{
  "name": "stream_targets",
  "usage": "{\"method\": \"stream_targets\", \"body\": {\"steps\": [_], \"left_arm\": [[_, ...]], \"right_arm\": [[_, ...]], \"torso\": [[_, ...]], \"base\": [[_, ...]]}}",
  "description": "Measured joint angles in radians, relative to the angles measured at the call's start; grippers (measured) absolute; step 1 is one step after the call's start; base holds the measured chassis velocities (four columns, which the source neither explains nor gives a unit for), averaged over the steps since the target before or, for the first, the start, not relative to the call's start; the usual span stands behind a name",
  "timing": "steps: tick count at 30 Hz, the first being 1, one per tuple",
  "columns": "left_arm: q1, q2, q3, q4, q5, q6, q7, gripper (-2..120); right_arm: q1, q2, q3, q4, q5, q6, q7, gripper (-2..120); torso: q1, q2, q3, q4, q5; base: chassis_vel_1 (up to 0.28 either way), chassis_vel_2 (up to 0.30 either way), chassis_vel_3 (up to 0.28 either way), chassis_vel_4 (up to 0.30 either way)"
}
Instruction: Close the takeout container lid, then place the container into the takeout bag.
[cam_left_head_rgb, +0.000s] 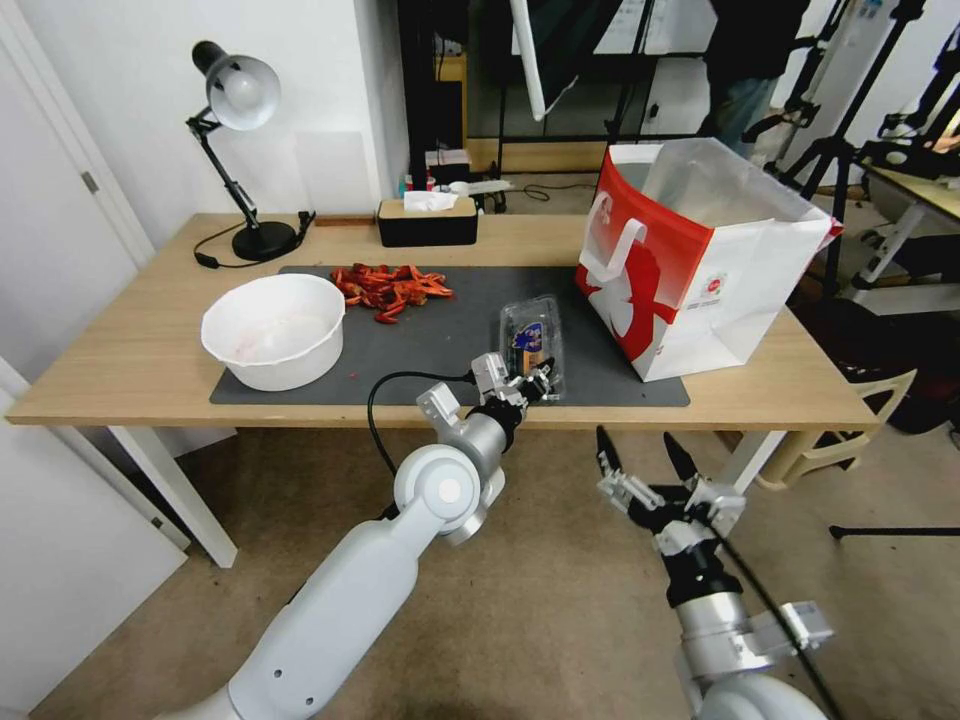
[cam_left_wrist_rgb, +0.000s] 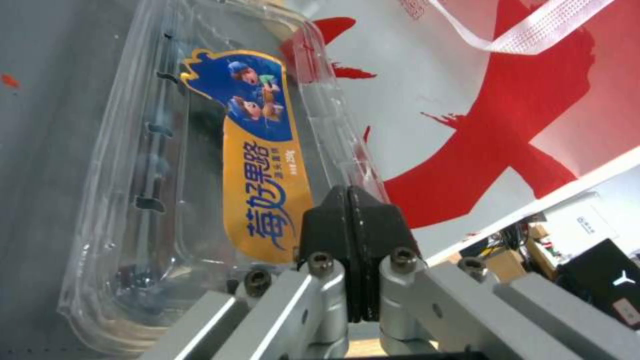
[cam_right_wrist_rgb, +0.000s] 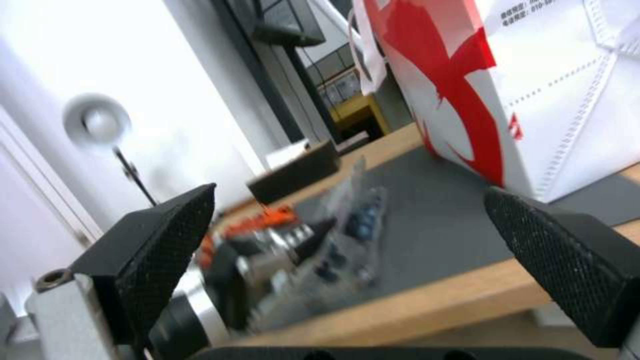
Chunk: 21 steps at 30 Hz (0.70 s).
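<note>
Low in the head view, right of centre, the right claw (cam_left_head_rgb: 640, 455) hangs below the bench edge with its two black fingers spread wide and nothing between them; the right wrist view shows the same textured pads (cam_right_wrist_rgb: 167, 235) far apart. Up and left of it, the left claw (cam_left_head_rgb: 533, 385) sits at the near edge of the dark mat (cam_left_head_rgb: 440, 330), and in the left wrist view its black pads (cam_left_wrist_rgb: 350, 220) are pressed flat together right at the near end of the takeout container (cam_left_head_rgb: 532, 345), against the rim; whether any plastic is caught between them I cannot tell. That clear clamshell lies flat on the mat at frame centre, lid (cam_left_wrist_rgb: 200, 150) down over the box, its blue and orange label facing up. Just to the right stands the takeout bag (cam_left_head_rgb: 690, 270), upright, mouth open, red front and white handle turned toward the container. Further left on the mat, a heap of red crayfish shells (cam_left_head_rgb: 390, 285) and a round white bowl (cam_left_head_rgb: 275, 330). At the back of the wooden bench (cam_left_head_rgb: 130, 360), a black tissue box (cam_left_head_rgb: 428, 220) and a desk lamp (cam_left_head_rgb: 235, 130) at upper left.
</note>
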Motion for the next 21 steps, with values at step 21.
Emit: {"method": "stream_targets", "body": {"steps": [21], "left_arm": [[0.000, 0.002, 0.019, 0.013, 0.027, 0.000, 0.004, 0]], "right_arm": [[0.254, -0.157, -0.005, -0.073, 0.472, -0.146, 0.231, 100]], "torso": [[0.000, 0.000, 0.000, 0.0000, 0.0000]], "base": [[0.000, 0.000, 0.000, 0.000]]}}
